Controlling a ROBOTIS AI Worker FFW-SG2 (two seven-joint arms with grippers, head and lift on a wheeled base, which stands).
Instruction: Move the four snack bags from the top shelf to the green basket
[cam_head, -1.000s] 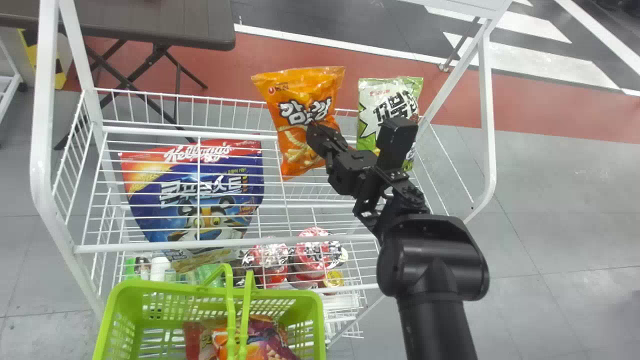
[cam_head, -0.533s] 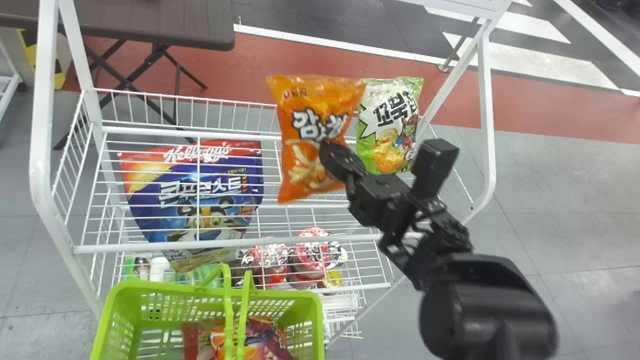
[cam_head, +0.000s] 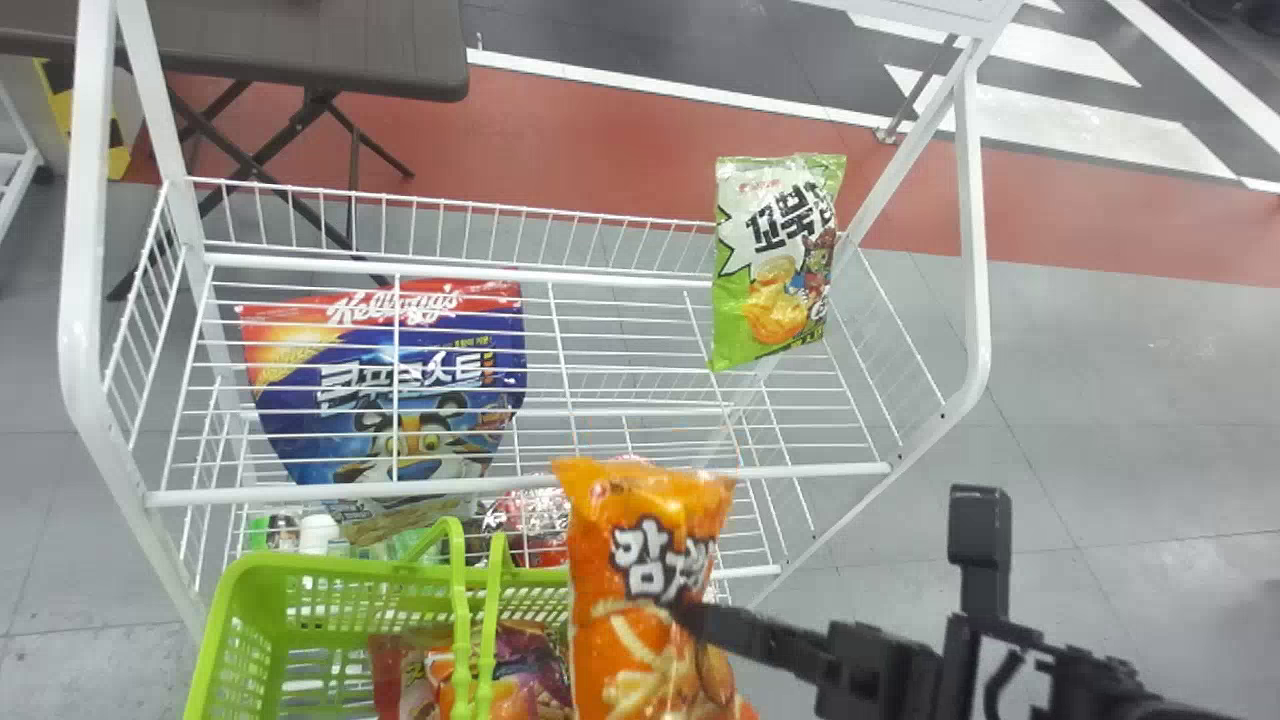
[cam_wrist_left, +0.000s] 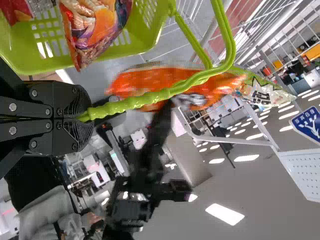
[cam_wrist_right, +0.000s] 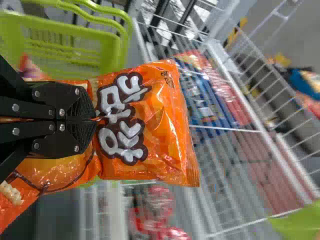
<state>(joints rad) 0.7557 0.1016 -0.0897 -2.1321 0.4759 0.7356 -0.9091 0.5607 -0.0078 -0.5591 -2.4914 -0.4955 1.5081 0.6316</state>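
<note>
Basket before the shelf

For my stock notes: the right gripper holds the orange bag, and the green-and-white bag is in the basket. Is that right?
Not quite: the head view shows the green-and-white bag on the top shelf, not in the basket. The right gripper does hold the orange bag.

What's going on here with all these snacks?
A robot is packing a green basket. Its right hand grips an orange snack bag by the basket's right side, while its left hand is closed beside the handle. Snack bags lie inside, and a green-and-white bag is on the shelf.
</note>
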